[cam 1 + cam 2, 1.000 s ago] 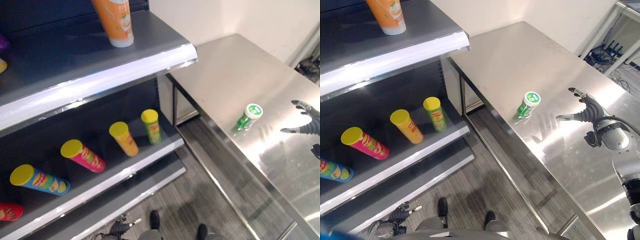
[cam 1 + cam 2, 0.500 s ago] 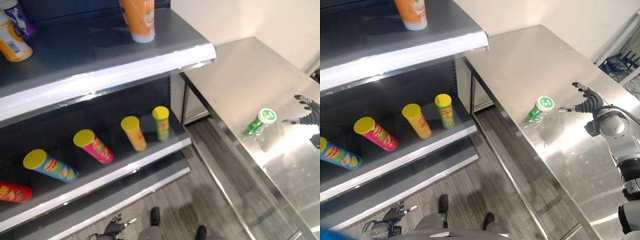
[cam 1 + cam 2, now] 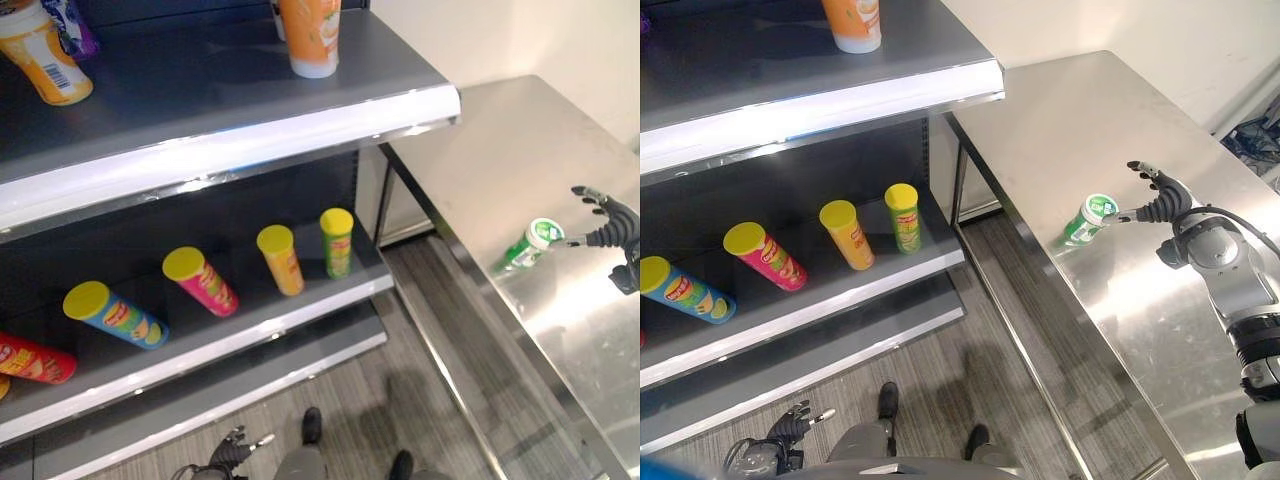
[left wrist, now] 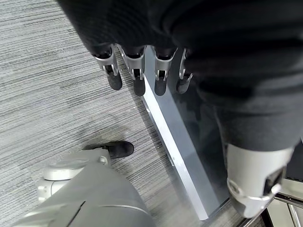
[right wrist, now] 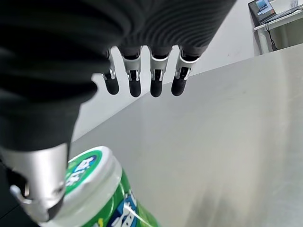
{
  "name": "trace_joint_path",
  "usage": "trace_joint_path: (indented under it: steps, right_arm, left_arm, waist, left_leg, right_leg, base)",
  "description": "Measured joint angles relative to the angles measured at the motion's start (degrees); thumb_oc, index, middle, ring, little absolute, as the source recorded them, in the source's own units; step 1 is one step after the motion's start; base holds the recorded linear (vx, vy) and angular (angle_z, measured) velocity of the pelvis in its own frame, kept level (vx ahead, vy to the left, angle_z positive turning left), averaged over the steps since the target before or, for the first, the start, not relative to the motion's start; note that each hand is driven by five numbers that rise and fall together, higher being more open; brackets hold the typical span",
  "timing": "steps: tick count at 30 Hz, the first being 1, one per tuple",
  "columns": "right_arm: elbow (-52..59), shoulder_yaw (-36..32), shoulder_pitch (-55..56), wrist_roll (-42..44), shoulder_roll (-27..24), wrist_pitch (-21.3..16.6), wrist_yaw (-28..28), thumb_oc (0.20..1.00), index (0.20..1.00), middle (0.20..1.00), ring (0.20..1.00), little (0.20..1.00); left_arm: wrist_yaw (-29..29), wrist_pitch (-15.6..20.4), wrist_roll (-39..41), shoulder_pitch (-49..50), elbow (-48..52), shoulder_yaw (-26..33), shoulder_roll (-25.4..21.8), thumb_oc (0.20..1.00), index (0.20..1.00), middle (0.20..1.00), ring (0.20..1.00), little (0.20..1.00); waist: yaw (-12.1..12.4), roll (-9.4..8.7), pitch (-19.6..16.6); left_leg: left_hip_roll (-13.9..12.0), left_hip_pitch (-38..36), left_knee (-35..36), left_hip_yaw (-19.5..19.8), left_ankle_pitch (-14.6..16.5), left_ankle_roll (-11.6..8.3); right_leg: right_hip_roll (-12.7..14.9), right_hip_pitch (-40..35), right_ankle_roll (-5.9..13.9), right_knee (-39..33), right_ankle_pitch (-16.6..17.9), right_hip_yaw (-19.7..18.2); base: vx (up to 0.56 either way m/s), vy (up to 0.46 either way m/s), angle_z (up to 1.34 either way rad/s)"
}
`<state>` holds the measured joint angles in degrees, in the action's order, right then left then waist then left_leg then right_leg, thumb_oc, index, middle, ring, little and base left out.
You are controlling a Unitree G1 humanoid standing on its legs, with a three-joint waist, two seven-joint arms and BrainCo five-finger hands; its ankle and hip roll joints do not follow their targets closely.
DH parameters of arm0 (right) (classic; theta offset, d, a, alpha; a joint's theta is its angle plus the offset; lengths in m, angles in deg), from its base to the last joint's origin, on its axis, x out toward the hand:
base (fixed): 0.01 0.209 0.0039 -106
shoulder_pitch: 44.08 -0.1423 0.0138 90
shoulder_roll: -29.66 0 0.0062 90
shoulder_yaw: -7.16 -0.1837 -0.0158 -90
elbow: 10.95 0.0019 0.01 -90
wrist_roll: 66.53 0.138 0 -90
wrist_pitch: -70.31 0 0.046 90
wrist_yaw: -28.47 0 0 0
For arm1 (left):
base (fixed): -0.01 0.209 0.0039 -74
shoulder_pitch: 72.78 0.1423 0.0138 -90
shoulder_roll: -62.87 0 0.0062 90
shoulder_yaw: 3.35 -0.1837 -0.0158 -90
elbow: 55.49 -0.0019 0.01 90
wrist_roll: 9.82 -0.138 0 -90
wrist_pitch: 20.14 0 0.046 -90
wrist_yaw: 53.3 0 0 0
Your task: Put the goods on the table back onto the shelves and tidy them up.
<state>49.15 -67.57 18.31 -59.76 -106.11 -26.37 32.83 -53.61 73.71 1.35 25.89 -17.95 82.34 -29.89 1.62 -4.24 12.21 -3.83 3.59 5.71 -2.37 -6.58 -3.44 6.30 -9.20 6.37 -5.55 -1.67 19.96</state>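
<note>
A green bottle with a white lid (image 3: 1085, 220) stands on the steel table (image 3: 1110, 120), close to the edge that faces the shelves. My right hand (image 3: 1160, 205) hovers just to its right and is open, fingers spread. In the right wrist view the thumb (image 5: 38, 184) lies against the bottle's lid (image 5: 94, 175) while the fingers (image 5: 142, 80) stay straight above it. My left hand (image 3: 790, 425) hangs low over the floor, fingers (image 4: 135, 80) relaxed and empty.
The upper shelf (image 3: 230, 140) carries an orange cup (image 3: 312, 35) and a yellow bottle (image 3: 45, 50). On the lower shelf (image 3: 250, 335) stand several chip cans, from green (image 3: 337, 240) to blue (image 3: 115, 315) and red (image 3: 35, 360). A narrow floor gap separates shelves and table.
The camera has swung towards the shelves. My right hand has closed the gap to the green bottle, and its thumb now reaches the lid. The bottle stays where it was.
</note>
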Motion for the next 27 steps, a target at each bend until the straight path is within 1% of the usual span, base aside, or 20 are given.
trace_joint_path:
  steps: [2,6,11,17,27]
  right_arm:
    - [-0.1,1.4,-0.3,0.0,0.0,0.0,0.1,1.0,1.0,1.0,1.0,1.0]
    - [0.9,1.4,0.5,0.0,0.1,0.0,0.4,1.0,1.0,1.0,1.0,1.0]
    - [1.8,1.6,0.8,0.0,0.3,0.0,2.2,1.0,1.0,1.0,1.0,1.0]
    - [2.0,3.0,0.6,0.0,0.3,-0.1,2.3,1.0,1.0,1.0,1.0,1.0]
    - [1.8,3.3,0.4,-0.2,2.6,0.0,2.3,1.0,1.0,1.0,1.0,1.0]
  left_arm:
    - [0.0,0.1,0.0,0.0,0.0,0.0,0.0,1.0,1.0,1.0,1.0,1.0]
    - [0.0,0.2,0.0,0.2,0.0,0.0,0.0,1.0,1.0,1.0,1.0,1.0]
    - [-0.1,0.6,0.0,0.1,0.0,0.0,0.0,1.0,1.0,1.0,1.0,1.0]
    - [-0.1,0.6,0.0,0.0,0.0,0.0,0.0,1.0,1.0,1.0,1.0,1.0]
    - [-0.1,0.6,0.0,0.1,0.0,0.0,0.0,1.0,1.0,1.0,1.0,1.0]
  waist:
    - [0.0,-0.06,0.0]
    - [0.0,-0.14,0.1]
    - [0.0,-0.33,0.2]
    - [0.1,-0.37,0.2]
    - [0.1,-0.42,0.2]
  left_leg:
    - [0.0,0.1,0.0,0.0,0.1,-0.1]
    - [0.1,0.2,0.0,0.0,0.3,0.09]
    - [0.1,0.2,0.0,0.0,0.2,0.15]
    - [0.2,0.1,0.0,0.1,-0.1,0.15]
    - [0.2,0.2,0.0,0.3,-0.2,0.24]
  right_leg:
    - [0.0,0.0,0.0,0.0,0.0,0.0]
    - [0.0,0.0,0.0,0.0,0.0,0.1]
    - [0.1,0.0,0.0,0.0,0.0,0.1]
    - [0.1,-0.1,0.0,0.0,0.0,0.2]
    - [0.1,-0.2,0.0,0.0,0.0,0.4]
  base:
    - [0.0,0.0,0.0]
    - [0.0,0.0,0.0]
    - [0.0,0.0,0.0]
    - [0.0,0.0,0.0]
    - [0.0,0.0,0.0]
